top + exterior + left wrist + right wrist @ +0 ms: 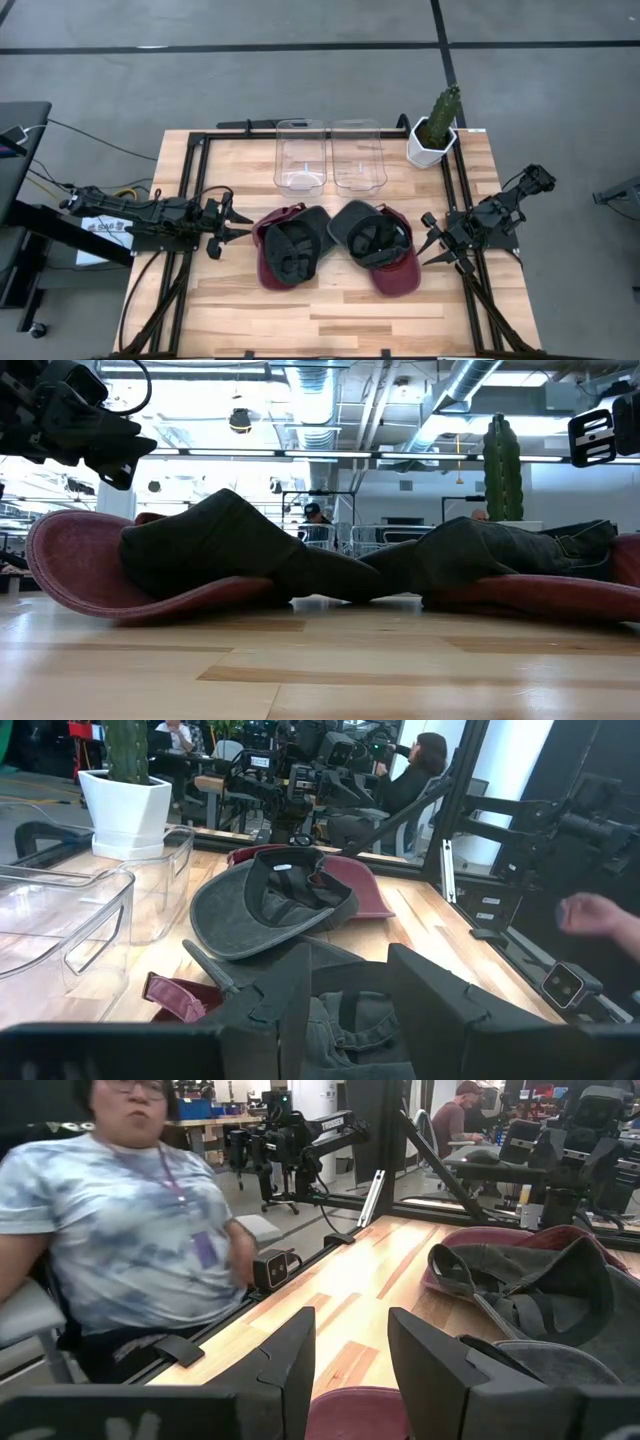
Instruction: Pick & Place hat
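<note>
Two piles of caps lie upturned on the table's middle. The left pile (pixel 293 248) is a dark grey cap resting in a maroon one; the right pile (pixel 377 243) is the same pairing. My left gripper (pixel 236 223) hovers open just left of the left pile, whose grey cap (pixel 350 1032) shows below its fingers. My right gripper (pixel 433 240) hovers open just right of the right pile, with that pile's maroon brim (pixel 352 1416) under its fingers. In the low view both piles (pixel 200 565) (pixel 500 575) rest on the wood, with the grippers (pixel 85 420) (pixel 605 430) raised above them.
Two clear plastic bins (pixel 300 155) (pixel 358 155) stand side by side at the far edge. A cactus in a white pot (pixel 432 135) stands at the far right corner. A seated person (pixel 130 1230) is beyond the table's near edge. Bare wood lies along the near edge (pixel 330 315).
</note>
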